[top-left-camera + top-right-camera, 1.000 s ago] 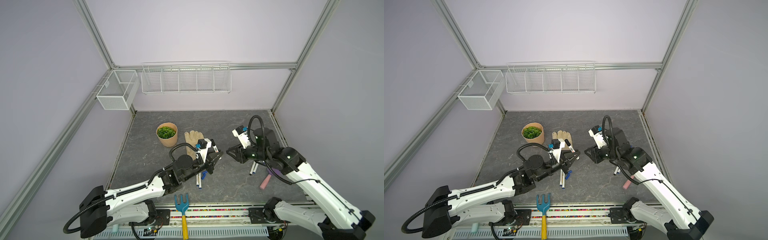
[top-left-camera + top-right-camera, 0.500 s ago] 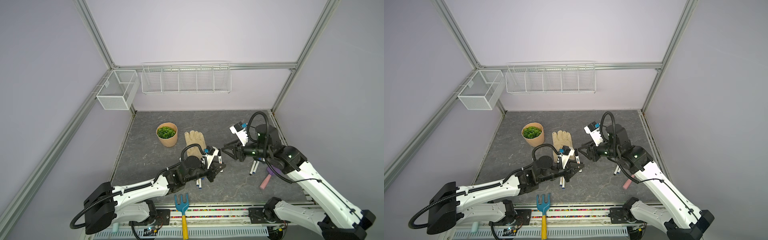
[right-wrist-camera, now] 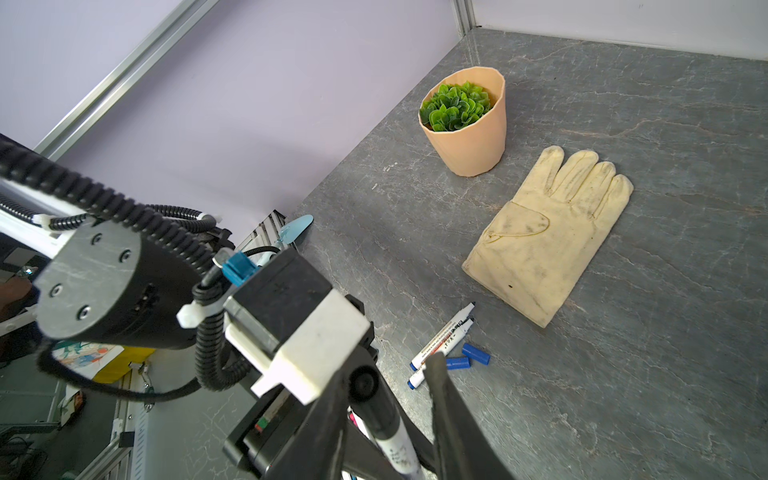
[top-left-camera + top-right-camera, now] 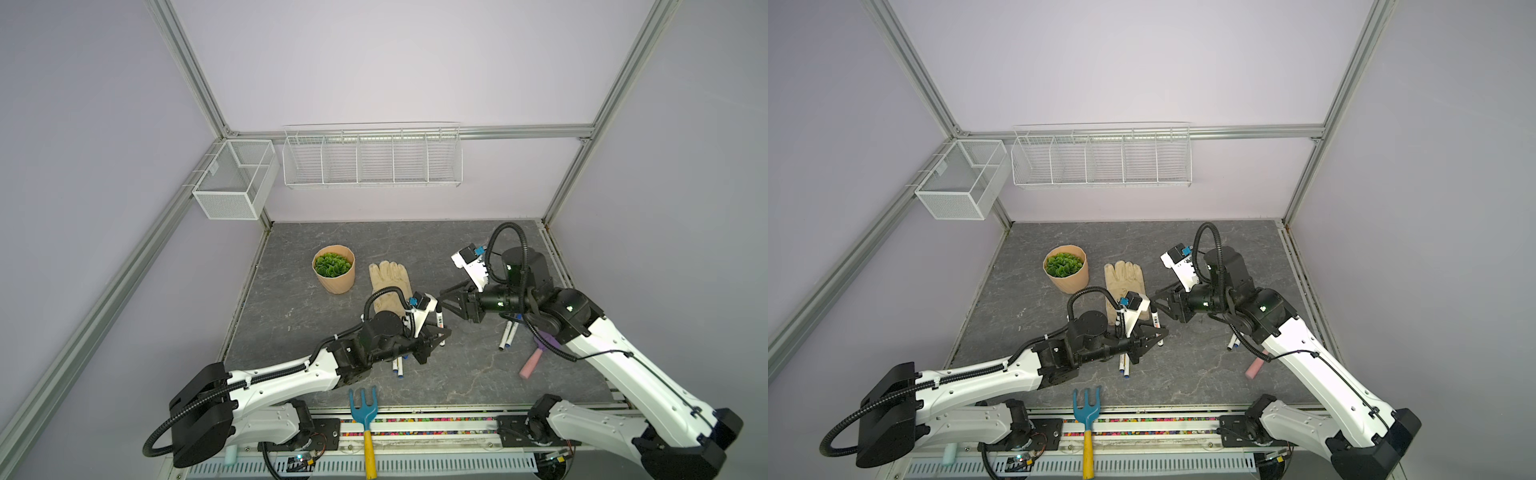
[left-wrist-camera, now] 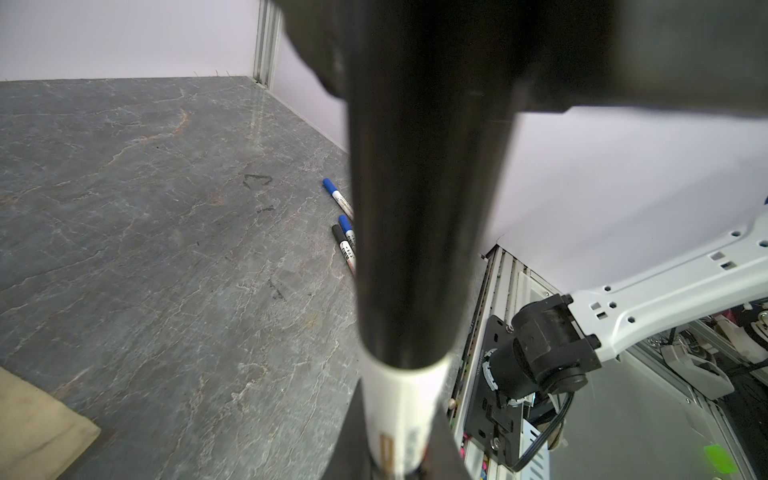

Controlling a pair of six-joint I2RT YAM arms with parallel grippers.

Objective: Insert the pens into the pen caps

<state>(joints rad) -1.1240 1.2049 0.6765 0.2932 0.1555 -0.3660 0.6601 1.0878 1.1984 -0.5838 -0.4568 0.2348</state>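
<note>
The left gripper (image 4: 439, 334) is clamped on a pen (image 5: 403, 399) held in mid-air between the arms, with a black cap (image 5: 415, 208) over its tip. The right gripper (image 4: 444, 298) brackets that cap with its jaws slightly apart (a gap shows beside it). It should close squarely, then push straight along the barrel.

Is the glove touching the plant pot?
No, in the right wrist view a strip of bare table separates the glove from the pot.
</note>
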